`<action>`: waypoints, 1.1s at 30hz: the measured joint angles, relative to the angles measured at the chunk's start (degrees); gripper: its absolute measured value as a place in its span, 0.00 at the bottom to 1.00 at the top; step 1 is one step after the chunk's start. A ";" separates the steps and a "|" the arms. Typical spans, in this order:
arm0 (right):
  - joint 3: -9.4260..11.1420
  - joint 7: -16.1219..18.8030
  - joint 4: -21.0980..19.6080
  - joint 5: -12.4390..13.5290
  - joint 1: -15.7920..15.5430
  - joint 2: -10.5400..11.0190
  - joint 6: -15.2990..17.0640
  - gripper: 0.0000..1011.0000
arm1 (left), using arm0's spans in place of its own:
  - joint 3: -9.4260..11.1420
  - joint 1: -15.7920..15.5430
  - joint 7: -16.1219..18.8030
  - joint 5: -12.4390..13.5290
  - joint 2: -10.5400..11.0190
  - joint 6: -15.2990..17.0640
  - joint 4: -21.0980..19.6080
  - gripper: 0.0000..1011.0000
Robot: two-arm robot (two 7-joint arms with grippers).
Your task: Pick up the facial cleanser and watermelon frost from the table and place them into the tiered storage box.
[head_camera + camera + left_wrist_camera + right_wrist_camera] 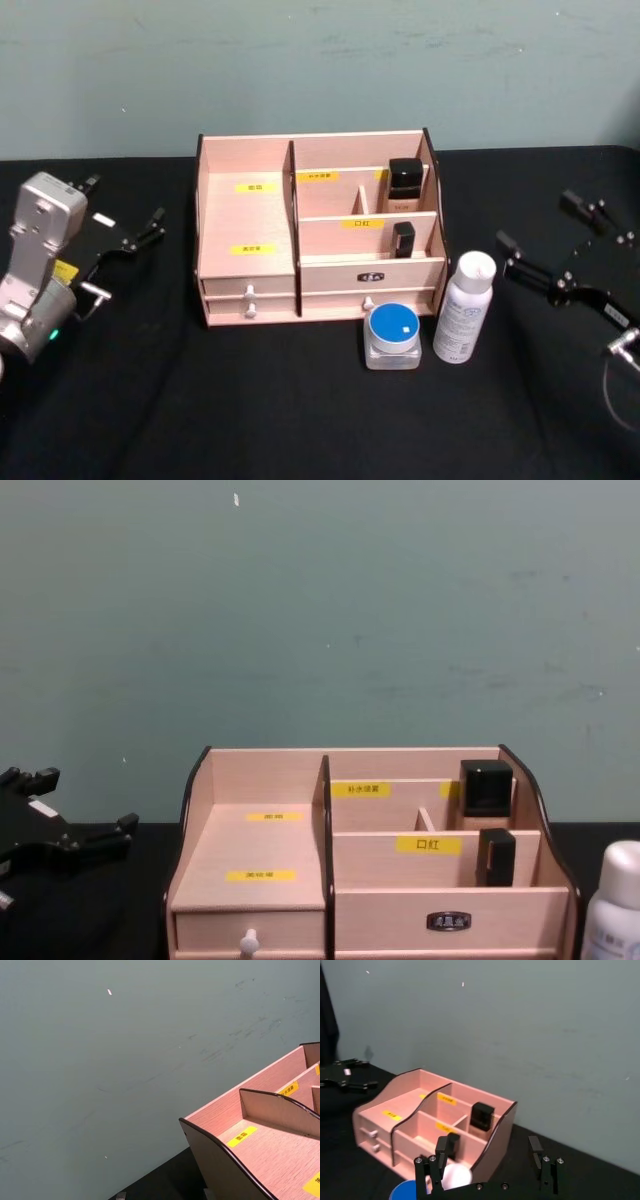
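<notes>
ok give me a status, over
Left gripper and right gripper open, either side of the pale pink wooden tiered storage box. White spray bottle and blue-lidded clear jar stand on the black table before it, ungripped. Nothing blocking them.

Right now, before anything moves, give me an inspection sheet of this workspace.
Surface: black table.
Job's things: tiered storage box at centre; white bottle and blue-lidded jar stand side by side on the table at its front right, neither inside.
Clutter: two black-capped items in the box's right compartments.
Grippers: left gripper open, left of the box; right gripper open, right of the bottle; both empty.
Cables: thin cable looping by the right gripper.
Surroundings: scuffed grey-green wall behind.
</notes>
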 joint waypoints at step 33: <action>-2.54 7.63 7.62 0.38 -0.23 -6.15 2.21 0.99 | 0.00 0.00 0.00 0.00 0.00 0.00 0.00 0.99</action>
